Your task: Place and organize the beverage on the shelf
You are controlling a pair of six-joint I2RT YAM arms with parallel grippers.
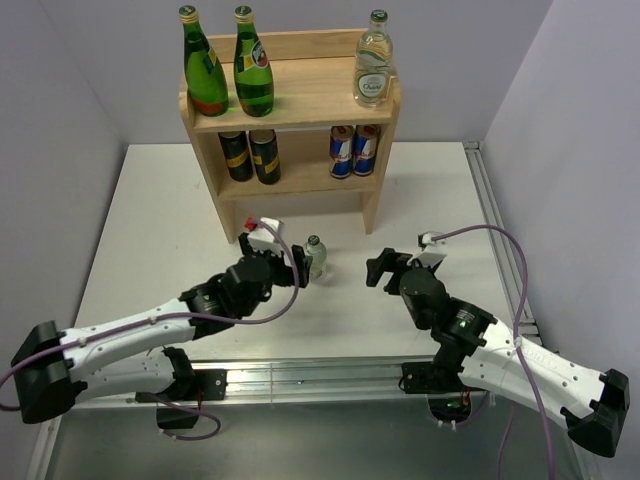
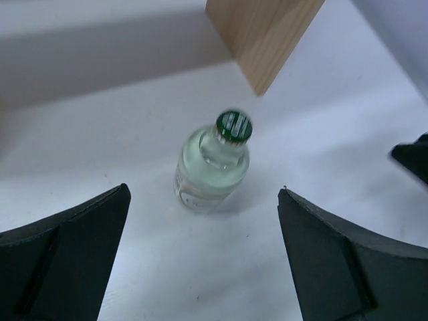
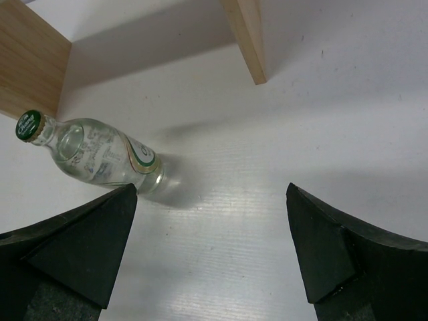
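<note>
White bench point(image 1: 150, 220) between pale walls carries the light-wood shelf point(image 1: 310, 95) at the upper centre of the overhead view. Its top board holds 2 green bottles point(image 1: 228, 65) at the left and 1 clear bottle point(image 1: 374, 65) at the right. The lower tier holds 2 dark containers point(image 1: 250, 155) and 2 blue-and-silver cans point(image 1: 355, 150).

The last beverage, a small clear glass bottle point(image 2: 212, 167) with a green cap, stands on the bench just in front of the shelf's foot. It is upright, with its long axis vertical, its cap up and its base flat on the bench.

The left fingers point(image 1: 302, 265) are spread wide and just beside the bottle, which sits ahead of the tips and touches neither. The right fingers point(image 1: 378, 268) are also spread, hold nothing, and sit near the bottle at centre right.

The bottle is narrow and tall, so 1 finger arriving before the other would likely tip it. The glass looks slick, and a pinch high on the neck could let it swing or slip during the lift. The top board's raised rim and the clear bottle already there could be clipped on the way in. With both arms this near, they could also knock each other.
</note>
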